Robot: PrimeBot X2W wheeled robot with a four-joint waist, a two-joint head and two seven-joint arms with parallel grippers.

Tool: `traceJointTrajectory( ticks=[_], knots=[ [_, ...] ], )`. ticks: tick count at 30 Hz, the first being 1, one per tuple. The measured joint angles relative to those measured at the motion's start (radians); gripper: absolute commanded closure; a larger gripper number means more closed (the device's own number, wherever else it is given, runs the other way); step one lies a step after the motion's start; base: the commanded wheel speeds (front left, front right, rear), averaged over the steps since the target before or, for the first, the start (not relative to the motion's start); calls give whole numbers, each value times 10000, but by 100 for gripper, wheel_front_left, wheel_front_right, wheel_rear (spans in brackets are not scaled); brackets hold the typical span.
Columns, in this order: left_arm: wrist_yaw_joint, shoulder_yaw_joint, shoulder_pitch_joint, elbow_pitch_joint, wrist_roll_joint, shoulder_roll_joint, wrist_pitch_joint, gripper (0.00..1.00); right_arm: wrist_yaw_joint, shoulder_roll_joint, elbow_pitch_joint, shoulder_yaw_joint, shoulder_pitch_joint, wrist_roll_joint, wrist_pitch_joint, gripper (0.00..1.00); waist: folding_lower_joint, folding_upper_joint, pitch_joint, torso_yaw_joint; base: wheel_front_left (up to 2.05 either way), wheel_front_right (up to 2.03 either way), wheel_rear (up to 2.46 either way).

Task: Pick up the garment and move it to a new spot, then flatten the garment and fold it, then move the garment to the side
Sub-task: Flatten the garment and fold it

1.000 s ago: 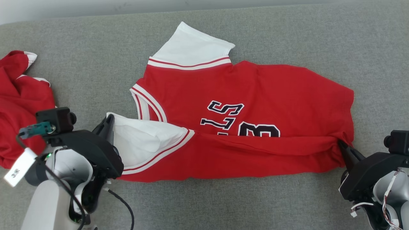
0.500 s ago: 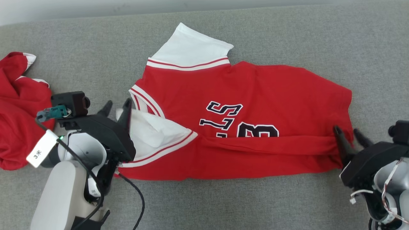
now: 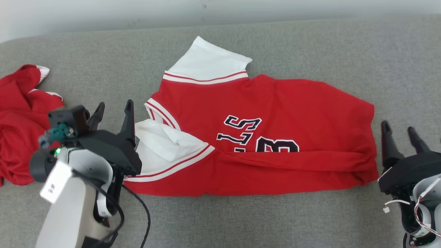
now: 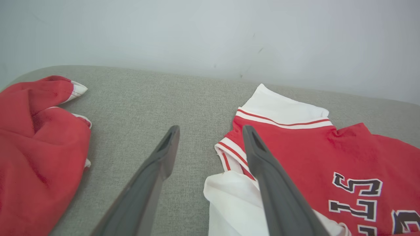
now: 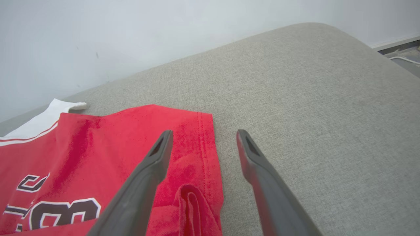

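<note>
A red jersey [image 3: 275, 103] with white sleeves and dark lettering lies spread on the grey cushion [image 3: 310, 44], its near long edge folded over the body. My left gripper [image 3: 115, 109] stands open just left of the folded near white sleeve [image 3: 162, 144], with nothing between its fingers. In the left wrist view the gripper [image 4: 210, 132] is above the cushion beside the jersey's collar [image 4: 229, 149]. My right gripper [image 3: 399, 128] is open just right of the jersey's hem corner [image 3: 370, 172]. In the right wrist view that gripper [image 5: 203, 137] straddles the hem edge [image 5: 206, 147].
A second red garment [image 3: 20, 120] lies crumpled at the cushion's left end, also seen in the left wrist view as a red heap [image 4: 36, 147]. A pale wall [image 3: 220, 10] runs behind the cushion. Bare cushion stretches right of the jersey.
Both grippers let go of the jersey's folded near edge and drew back, opening. The fold now rests on the jersey. The camera tilted slightly.
</note>
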Motion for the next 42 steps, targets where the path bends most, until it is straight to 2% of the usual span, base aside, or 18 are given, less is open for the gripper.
traceJointTrajectory(
  ticks=[5,8,24,29,42],
  knots=[
    [-201,-468,639,-397,583,384,-1225,0,-75,199,-163,-90,24,-82,-1386,0,0,0,-370,20,0,0,0],
    [-272,-614,1153,-652,811,510,-2075,0,15,290,-178,105,67,-105,-2192,0,0,-1,-643,24,0,0,0],
    [-100,-545,4279,-1016,1260,773,-4759,0,102,451,345,838,1979,-629,-5032,0,-3,-1,-2278,79,0,0,0],
    [-98,-474,4927,-1294,1365,848,-4909,0,84,479,405,909,2319,-652,-5628,0,-3,-1,-2609,59,0,0,0],
    [-201,-445,5532,-1110,1160,892,-4995,0,25,493,966,1271,2687,-725,-5829,0,-1,-1,-2883,-157,0,0,0]
  ],
)
